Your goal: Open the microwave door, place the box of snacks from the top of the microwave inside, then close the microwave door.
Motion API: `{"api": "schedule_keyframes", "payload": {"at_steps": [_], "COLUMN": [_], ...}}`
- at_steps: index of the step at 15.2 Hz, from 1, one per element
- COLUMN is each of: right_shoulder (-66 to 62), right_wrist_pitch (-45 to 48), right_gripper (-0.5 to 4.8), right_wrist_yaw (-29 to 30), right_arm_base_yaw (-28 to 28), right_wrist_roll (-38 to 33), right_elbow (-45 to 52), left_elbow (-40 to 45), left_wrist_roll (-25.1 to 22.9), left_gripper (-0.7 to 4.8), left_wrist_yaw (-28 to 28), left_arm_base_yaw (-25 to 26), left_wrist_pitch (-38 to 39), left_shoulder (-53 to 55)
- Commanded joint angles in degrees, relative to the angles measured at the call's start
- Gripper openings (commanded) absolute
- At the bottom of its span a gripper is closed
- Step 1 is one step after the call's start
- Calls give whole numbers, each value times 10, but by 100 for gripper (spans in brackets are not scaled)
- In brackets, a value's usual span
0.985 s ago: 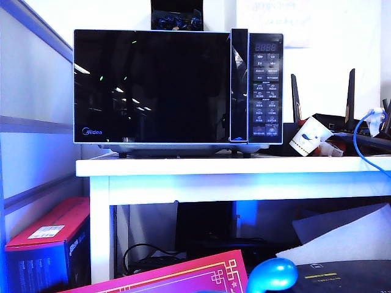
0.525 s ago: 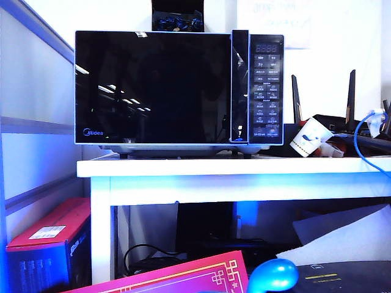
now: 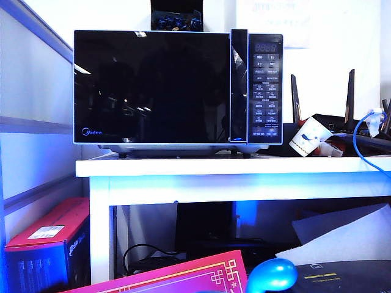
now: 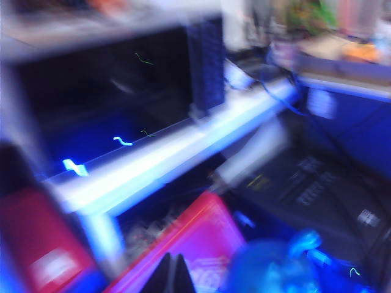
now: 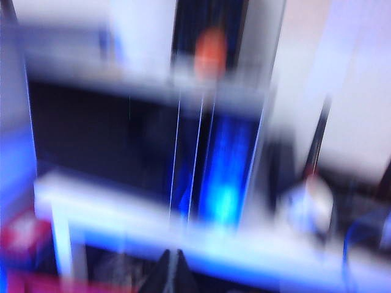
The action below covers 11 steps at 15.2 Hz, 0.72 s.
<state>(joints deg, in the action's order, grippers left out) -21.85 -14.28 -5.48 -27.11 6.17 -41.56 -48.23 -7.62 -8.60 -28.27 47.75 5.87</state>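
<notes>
- The microwave stands on the white desk, filling the upper middle of the exterior view.
- The microwave door is flat against the front, closed, its glossy black glass showing faint reflections; the small logo sits at its lower left and the vertical handle strip runs along its right edge.
- The button panel with its digital display is just right of the handle strip.
- On top of the microwave, at the top edge of the frame, only a dark object with blue items shows; a pale box of snacks cannot be made out in any view.
- A white paper cup with a dark blue pattern lies tilted on the desk to the right of the microwave, near a blue cable.
- Under the desk, a red box sits at lower left.
- Neither arm appears in the exterior view.
- The left tool shows as two dark tips close together at the bottom edge of the blurred left wrist view, narrow, holding nothing, well apart from the microwave.
- The right tool shows the same way in the heavily blurred right wrist view: tips together, empty, away from the microwave.
</notes>
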Motion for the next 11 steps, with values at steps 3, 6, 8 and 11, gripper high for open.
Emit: {"api": "schedule_keyframes", "payload": {"at_steps": [3, 6, 8, 11], "right_shoulder": [92, 124, 135, 135], "right_wrist_pitch": [56, 64, 63, 63], "right_gripper": [-5, -5, -5, -5], "right_wrist_yaw": [-9, -25, -24, -3], "right_arm_base_yaw": [0, 0, 0, 0], "right_wrist_roll": [-64, -69, -92, -126], "right_elbow": [208, 298, 352, 410], "left_elbow": [342, 417, 442, 443], "left_wrist_roll": [92, 98, 98, 98], "left_gripper": [-6, -6, -6, -5], "left_wrist_yaw": [10, 20, 19, 19], "left_arm_base_yaw": [1, 1, 1, 1], "left_wrist_pitch": [-376, -377, -375, -347], "left_shoulder": [-5, -5, -5, -5]}}
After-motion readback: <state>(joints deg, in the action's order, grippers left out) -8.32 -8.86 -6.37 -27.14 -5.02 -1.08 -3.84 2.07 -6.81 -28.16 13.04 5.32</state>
